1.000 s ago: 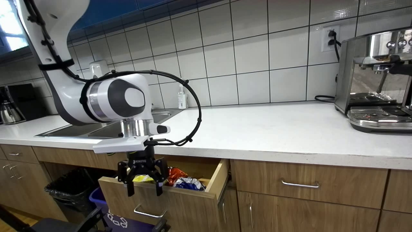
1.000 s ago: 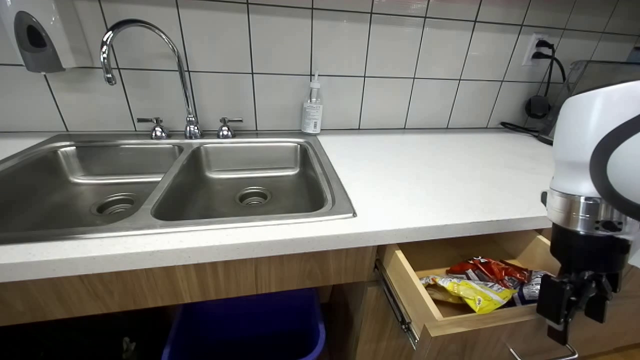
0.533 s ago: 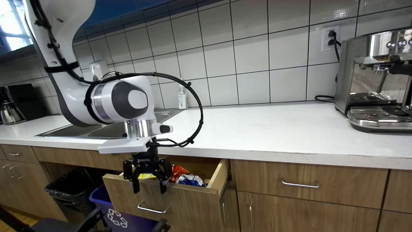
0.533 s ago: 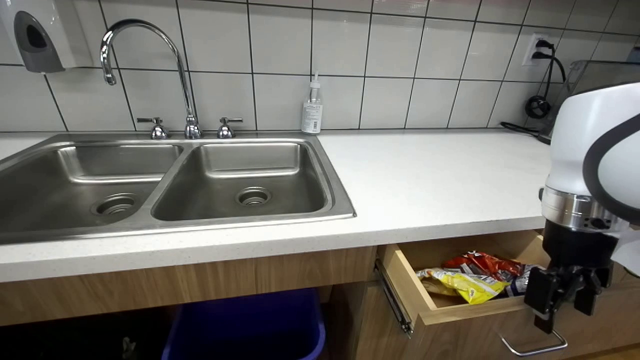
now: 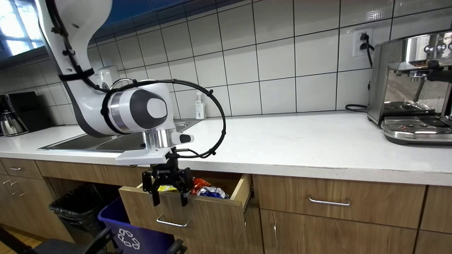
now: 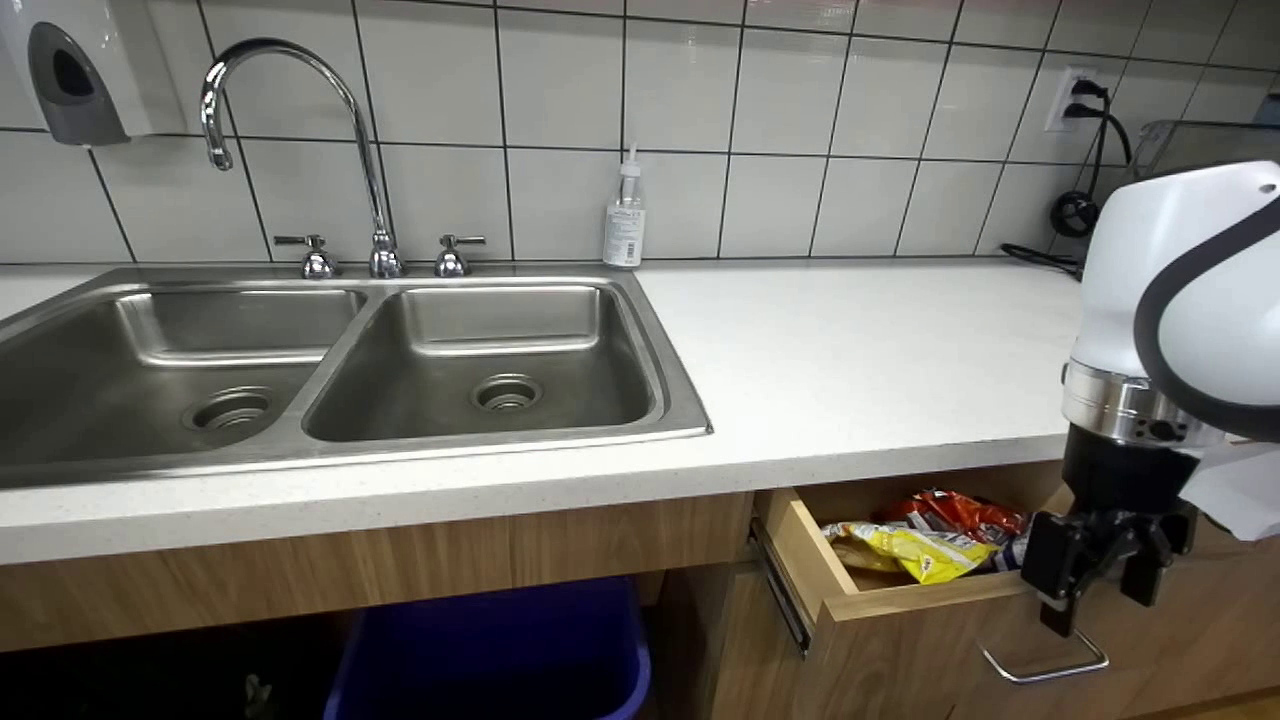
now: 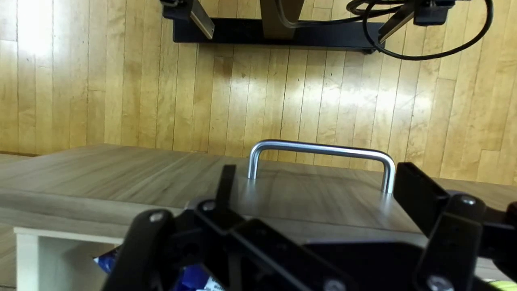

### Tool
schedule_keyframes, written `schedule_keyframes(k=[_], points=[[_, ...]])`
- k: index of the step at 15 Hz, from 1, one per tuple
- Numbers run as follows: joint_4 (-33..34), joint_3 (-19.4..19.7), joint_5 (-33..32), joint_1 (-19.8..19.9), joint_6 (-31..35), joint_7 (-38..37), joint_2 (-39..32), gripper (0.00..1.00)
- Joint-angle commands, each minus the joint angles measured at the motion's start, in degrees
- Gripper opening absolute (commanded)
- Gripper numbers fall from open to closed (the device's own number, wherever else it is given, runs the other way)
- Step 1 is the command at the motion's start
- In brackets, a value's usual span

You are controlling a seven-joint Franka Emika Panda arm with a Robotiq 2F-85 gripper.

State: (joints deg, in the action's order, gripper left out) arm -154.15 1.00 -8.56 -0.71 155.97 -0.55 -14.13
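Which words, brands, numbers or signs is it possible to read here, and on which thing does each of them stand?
"ROBOTIQ": on the black gripper, in small white letters.
White recycling sign, without words: on the blue bin.
Label on the pump bottle: too small to read.
Printing on the yellow bag, red bag and blue bag: too blurred to read.
Any markings on the coffee machine: too small to read.

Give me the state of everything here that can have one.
Gripper: open, holding nothing
Drawer: open
Next drawer: shut
Yellow bag: lying in the drawer; sealed or not, unclear
Faucet: not running
Pump bottle: upright
Plugs: in the outlet
Coffee machine: on or off, unclear
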Motion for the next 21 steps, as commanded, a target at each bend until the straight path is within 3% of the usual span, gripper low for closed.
schedule_keyframes(k=[1,21], points=[[3.5,0.7,0.1,-0.4,0.8,-0.7,-2.7,1.0],[14.9,0.9,1.2,-0.1,-0.6,0.0,-9.7,1.0]])
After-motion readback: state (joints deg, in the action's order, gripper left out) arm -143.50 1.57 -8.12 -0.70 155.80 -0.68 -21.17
